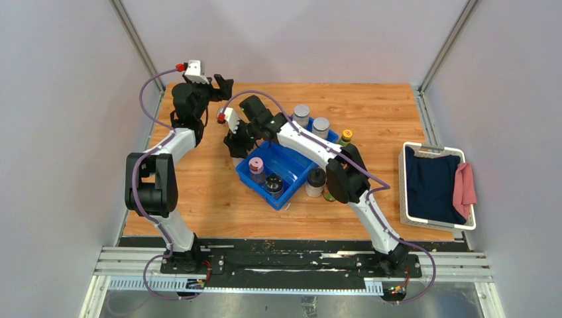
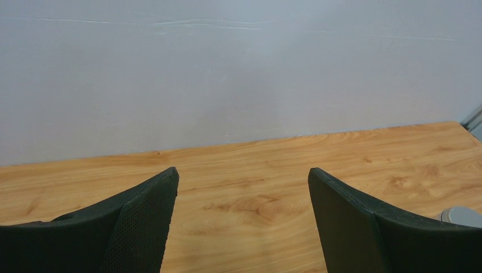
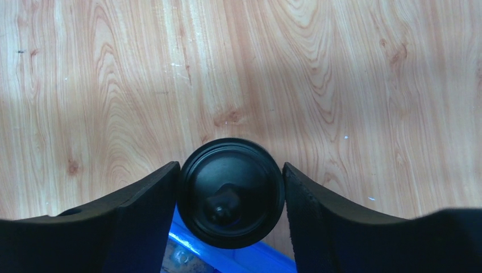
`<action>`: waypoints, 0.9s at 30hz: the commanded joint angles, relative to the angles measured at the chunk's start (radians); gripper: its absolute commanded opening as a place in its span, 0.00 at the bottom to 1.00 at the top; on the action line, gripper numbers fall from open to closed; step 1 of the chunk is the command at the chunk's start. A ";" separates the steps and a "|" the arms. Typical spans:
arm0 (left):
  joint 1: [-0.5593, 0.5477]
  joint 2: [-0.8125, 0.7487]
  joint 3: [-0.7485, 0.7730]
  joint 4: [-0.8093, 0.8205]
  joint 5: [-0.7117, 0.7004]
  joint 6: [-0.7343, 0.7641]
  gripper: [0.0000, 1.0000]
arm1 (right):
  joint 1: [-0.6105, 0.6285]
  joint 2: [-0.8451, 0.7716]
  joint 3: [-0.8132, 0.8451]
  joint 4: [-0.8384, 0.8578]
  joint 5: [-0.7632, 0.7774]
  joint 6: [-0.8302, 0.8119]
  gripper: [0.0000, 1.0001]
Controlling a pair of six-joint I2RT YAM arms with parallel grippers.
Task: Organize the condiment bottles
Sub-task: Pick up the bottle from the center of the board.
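At the far left corner of the blue tray (image 1: 258, 194), the black-lidded jar (image 3: 230, 196) sits squarely between the pads of the right gripper (image 3: 230, 169). Both pads press the lid's rim: clamped on it, spread just to the lid's width. Blue edge shows under the jar and bare table (image 3: 284, 68) beyond, so I judge it is poised at the rim for a compartment. Lifted or standing, I cannot tell. Inside the tray stand a pink-lidded jar (image 1: 256, 165) and a second black-lidded jar (image 1: 274, 184). Two grey-lidded jars (image 1: 301, 112) wait in the tray's far end, with a yellow-capped bottle (image 1: 345, 136) just outside. Far left, the left gripper (image 2: 242, 170) hangs raised, jaws wide, nothing between them. Parked clear of the work, I reckon.
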 commanded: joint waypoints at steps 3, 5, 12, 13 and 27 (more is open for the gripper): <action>0.010 0.007 -0.013 0.041 0.012 -0.001 0.88 | 0.012 0.027 0.039 -0.022 -0.003 -0.009 0.62; 0.011 0.010 -0.012 0.043 0.012 -0.001 0.88 | 0.013 0.028 0.041 -0.023 -0.002 -0.008 0.53; 0.012 0.016 -0.014 0.047 0.010 -0.005 0.88 | 0.013 0.024 0.041 -0.024 0.010 -0.010 0.10; 0.012 0.017 -0.016 0.047 0.008 -0.006 0.88 | 0.013 0.020 0.041 -0.024 0.012 -0.011 0.04; 0.012 0.017 -0.026 0.053 -0.007 -0.013 0.88 | 0.012 -0.045 0.061 -0.025 0.034 -0.032 0.00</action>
